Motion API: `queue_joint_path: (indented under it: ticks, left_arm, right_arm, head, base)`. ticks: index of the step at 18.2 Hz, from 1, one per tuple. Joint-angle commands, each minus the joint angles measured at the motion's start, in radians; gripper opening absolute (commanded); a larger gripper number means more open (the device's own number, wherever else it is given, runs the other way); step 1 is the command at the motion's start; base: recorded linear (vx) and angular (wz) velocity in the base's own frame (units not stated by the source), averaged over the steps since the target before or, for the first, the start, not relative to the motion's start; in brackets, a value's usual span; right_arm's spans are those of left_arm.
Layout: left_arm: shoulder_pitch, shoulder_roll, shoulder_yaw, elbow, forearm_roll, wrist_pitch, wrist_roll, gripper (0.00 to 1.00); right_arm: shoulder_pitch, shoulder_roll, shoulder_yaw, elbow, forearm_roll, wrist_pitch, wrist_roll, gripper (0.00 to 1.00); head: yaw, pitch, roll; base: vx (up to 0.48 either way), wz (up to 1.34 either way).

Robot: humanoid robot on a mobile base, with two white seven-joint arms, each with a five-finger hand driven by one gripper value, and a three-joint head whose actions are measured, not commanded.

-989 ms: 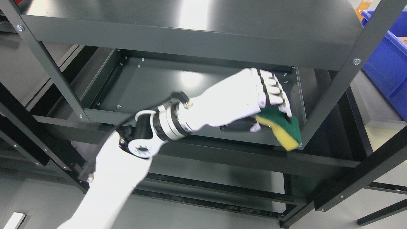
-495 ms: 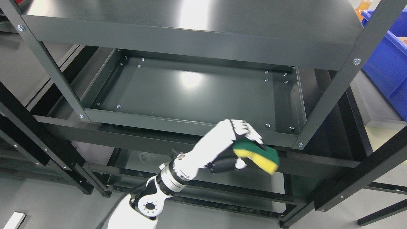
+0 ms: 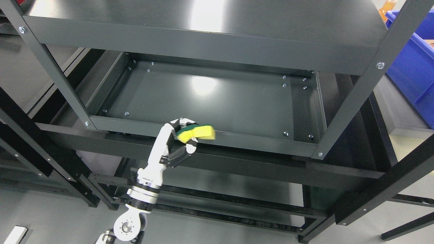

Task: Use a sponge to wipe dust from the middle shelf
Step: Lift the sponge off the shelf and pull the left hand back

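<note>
Head view shows the left hand (image 3: 176,135) clamped on the sponge (image 3: 197,132), held just outside the front lip of the middle shelf (image 3: 217,98). Judged a move between strokes; next, the sponge needs carrying over the lip and pressing flat.

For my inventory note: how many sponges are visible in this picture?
1. The sponge is held in the left hand, at the front edge of the middle shelf. Others may be hidden.
</note>
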Motion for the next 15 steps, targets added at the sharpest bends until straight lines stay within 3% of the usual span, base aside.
queue_joint_path:
  ticks: [1,15]
  left_arm:
    - [0.013,0.009,0.222,-0.125,0.089,0.103,0.021,0.0]
    - [-0.01,0.009,0.218,-0.126,0.091,0.101,0.018,0.01]
  right_arm:
    - [0.001,-0.017,0.0,-0.017,0.0,0.0,-0.004,1.0]
    - [-0.001,-0.017,0.0,-0.017,0.0,0.0,-0.004,1.0]
  head:
    - [0.0,0.0,0.0]
    - [0.0,0.0,0.0]
  base:
    - [0.0,0.0]
    - [0.0,0.0]
